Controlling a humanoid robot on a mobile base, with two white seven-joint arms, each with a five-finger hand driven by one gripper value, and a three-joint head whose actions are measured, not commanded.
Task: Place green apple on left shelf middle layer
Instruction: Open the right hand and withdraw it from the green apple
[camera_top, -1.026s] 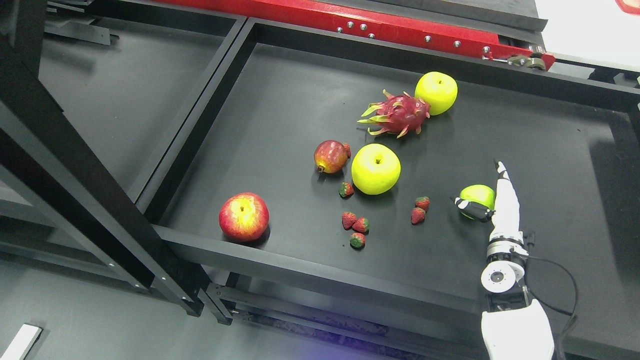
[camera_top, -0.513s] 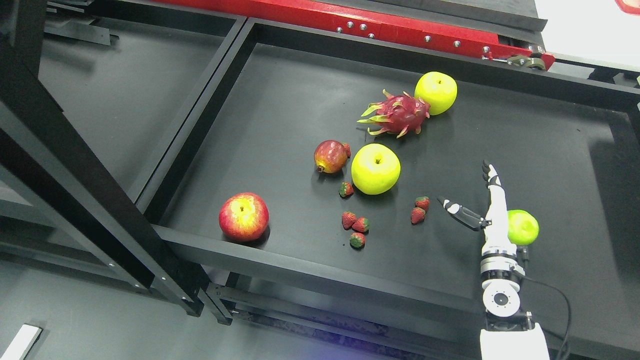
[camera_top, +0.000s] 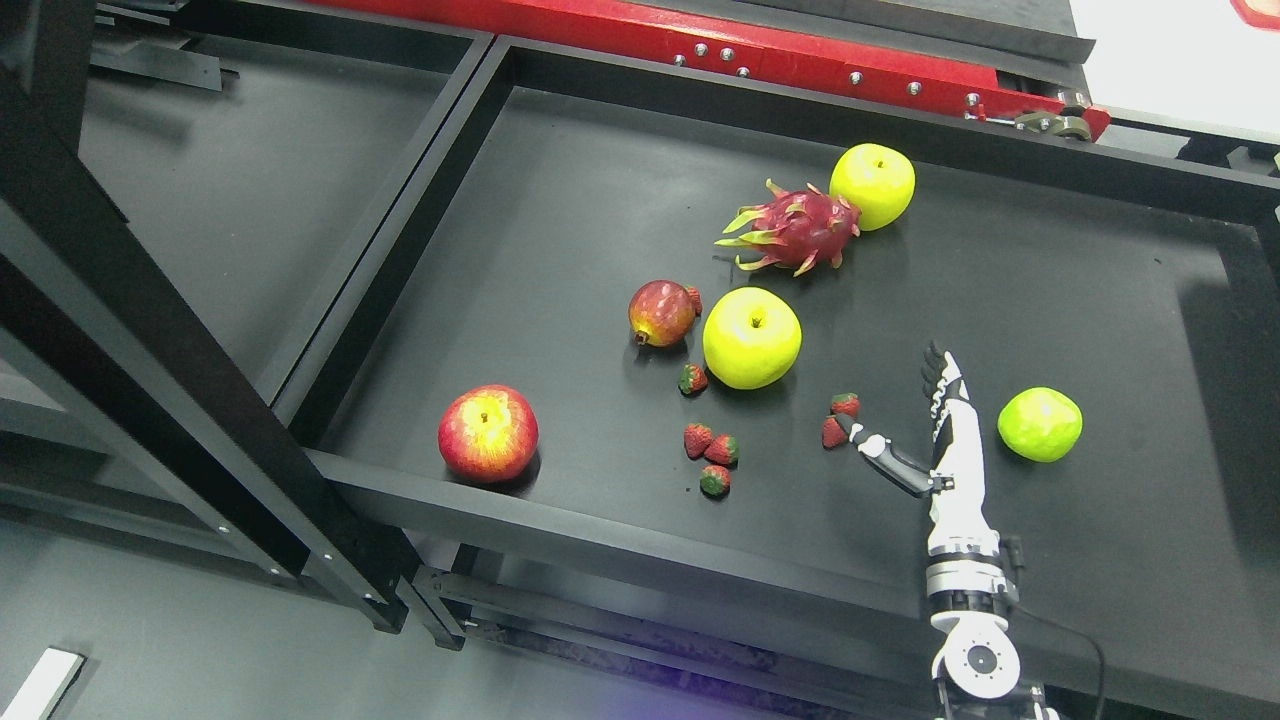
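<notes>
On the black shelf, right side: small round green apple released.
Right hand spread wide, empty, just left of it; placement appears done, only withdrawal left.

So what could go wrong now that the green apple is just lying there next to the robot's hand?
1. The green apple lies loose on the shelf, apart from the open right hand; being round, it might roll if nudged.
2. The thumb reaches toward two strawberries, so a sideways sweep could knock them.
3. Two yellow apples look similar; the hand might go for the wrong one.
</notes>
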